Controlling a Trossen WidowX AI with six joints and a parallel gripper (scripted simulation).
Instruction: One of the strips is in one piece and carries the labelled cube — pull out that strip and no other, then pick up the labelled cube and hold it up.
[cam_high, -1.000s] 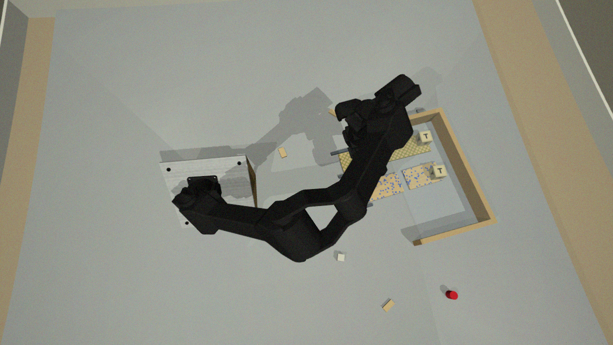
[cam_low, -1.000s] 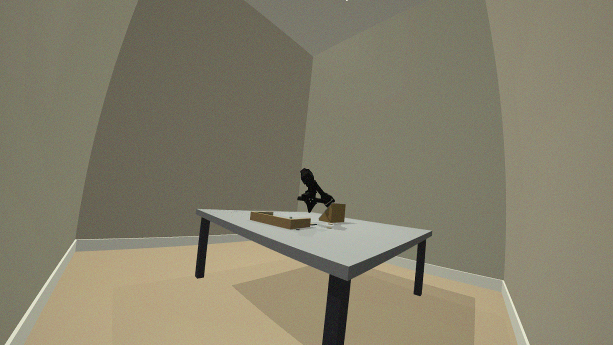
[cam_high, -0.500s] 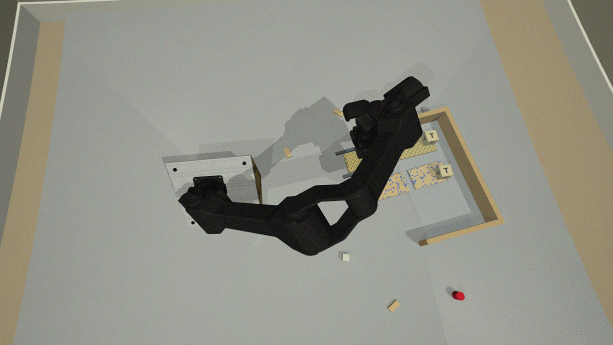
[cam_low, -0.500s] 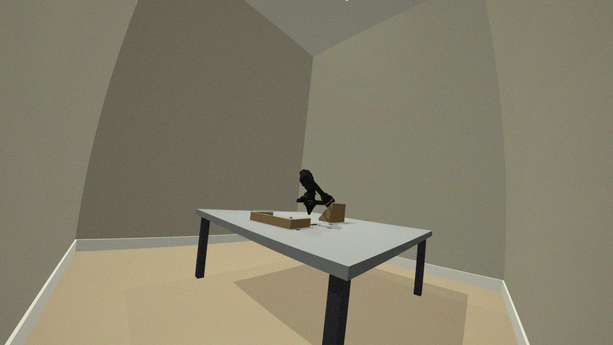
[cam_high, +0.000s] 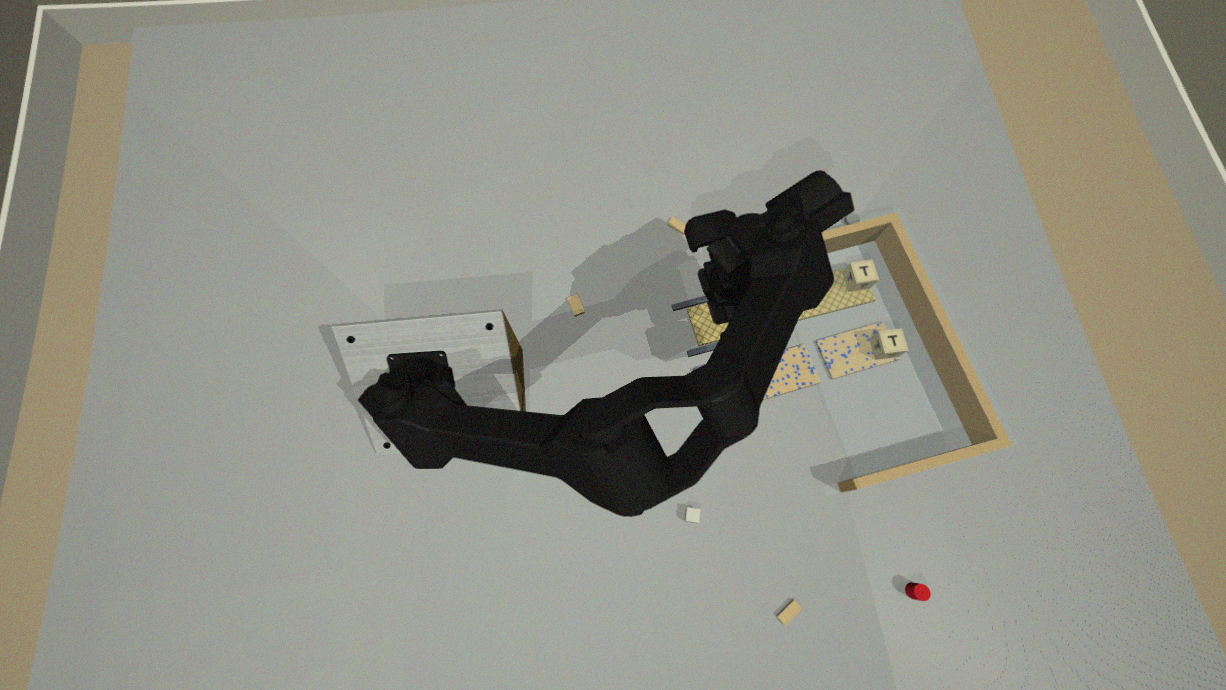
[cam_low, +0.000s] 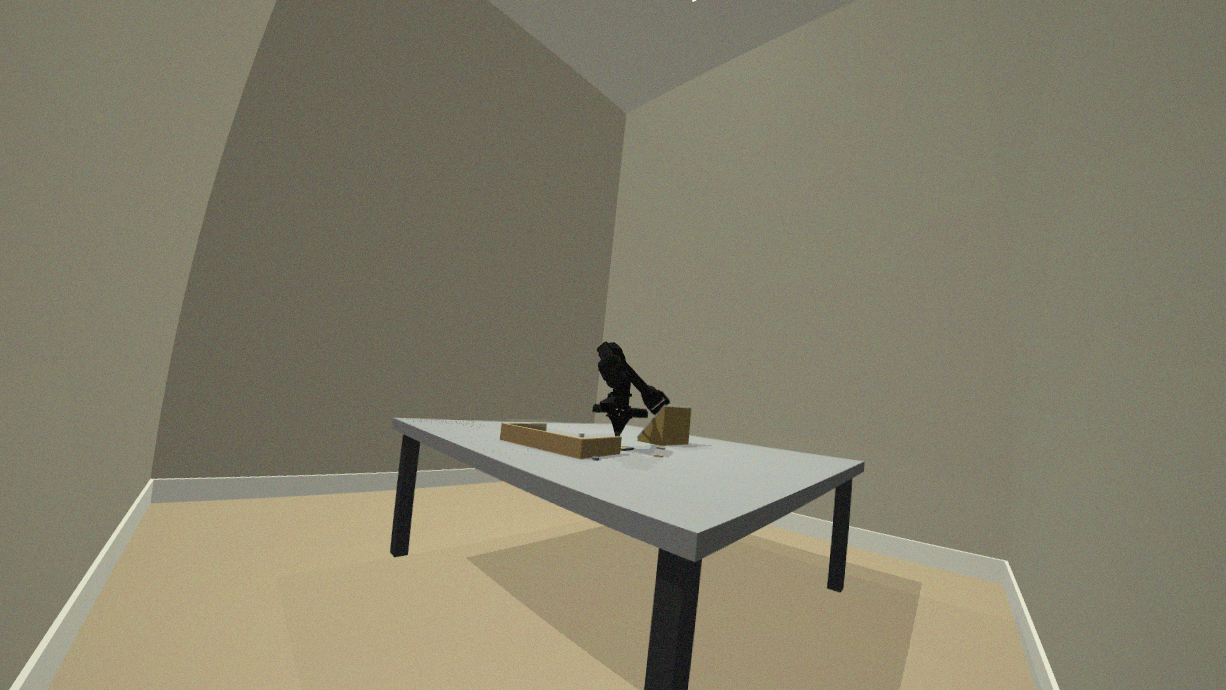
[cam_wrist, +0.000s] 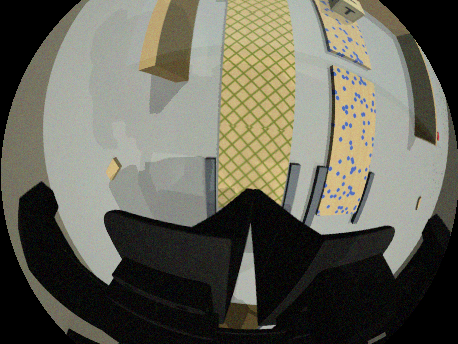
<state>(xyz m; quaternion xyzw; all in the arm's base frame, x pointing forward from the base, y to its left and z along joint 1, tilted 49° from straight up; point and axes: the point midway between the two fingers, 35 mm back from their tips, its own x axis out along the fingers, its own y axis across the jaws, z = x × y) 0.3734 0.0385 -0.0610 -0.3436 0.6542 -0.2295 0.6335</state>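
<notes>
A green-lattice strip lies in one piece and runs into a wooden three-sided fence. A cube marked T sits on its far end. Beside it a blue-dotted strip lies in two pieces, the near piece and the far piece, with a gap between them. A second T cube sits on the far piece. My gripper is shut, tips down at the near end of the lattice strip. In the overhead view the arm hides the tips.
Short dark rails flank the strips' near ends. Small loose blocks and a red cylinder lie on the table. The arm's base plate is at the left.
</notes>
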